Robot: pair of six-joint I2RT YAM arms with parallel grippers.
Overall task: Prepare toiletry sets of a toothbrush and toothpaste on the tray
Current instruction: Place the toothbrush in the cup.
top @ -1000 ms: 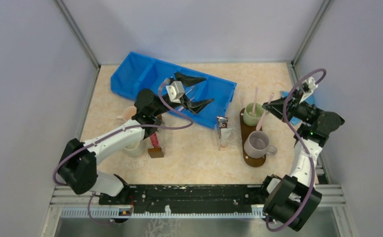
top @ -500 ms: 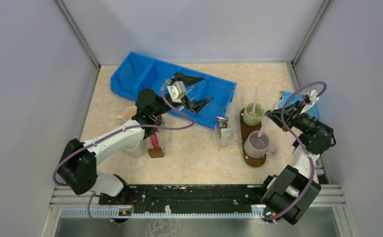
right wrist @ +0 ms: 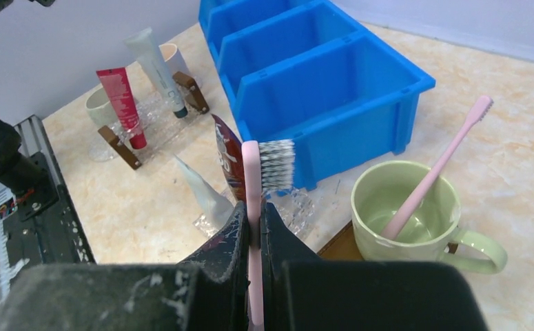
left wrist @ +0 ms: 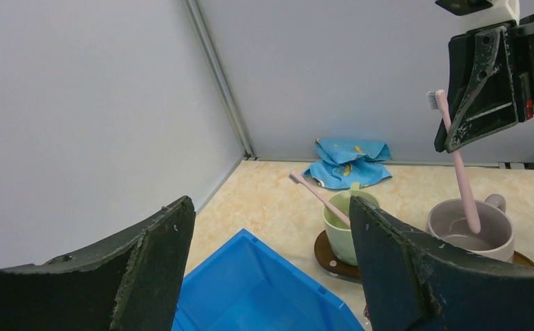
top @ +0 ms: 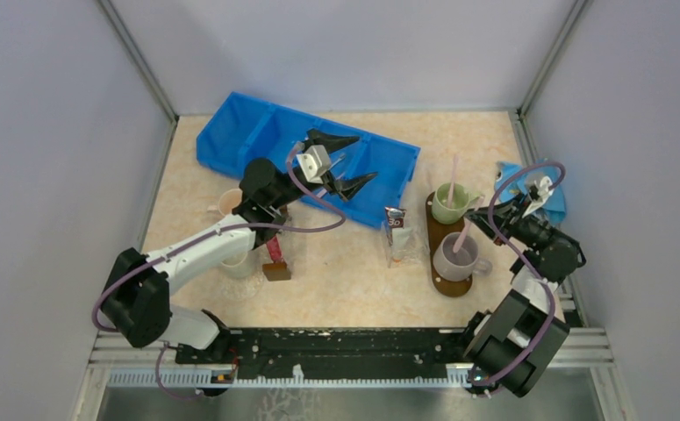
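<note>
While the right pincer [right wrist: 253,217] pinches a toothbrush [right wrist: 251,172] dipped in the grey mug [top: 454,256] on the tray [top: 450,286], the left pincer [top: 367,159] hangs spread above the bin [top: 231,133].

Pink toothbrush [right wrist: 251,172]: we see its lower handle below the right gripper [right wrist: 253,215]. Tray [left wrist: 324,255] mostly hidden under green mug [left wrist: 338,234] and grey mug [left wrist: 467,231]. Blue bin [left wrist: 264,289] cropped in left wrist view. Dark toothpaste tube [top: 395,219] print unreadable.

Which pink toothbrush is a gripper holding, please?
The toothbrush dipping into the grey mug, clamped in the right gripper; the other toothbrush leans free in the green mug.
</note>
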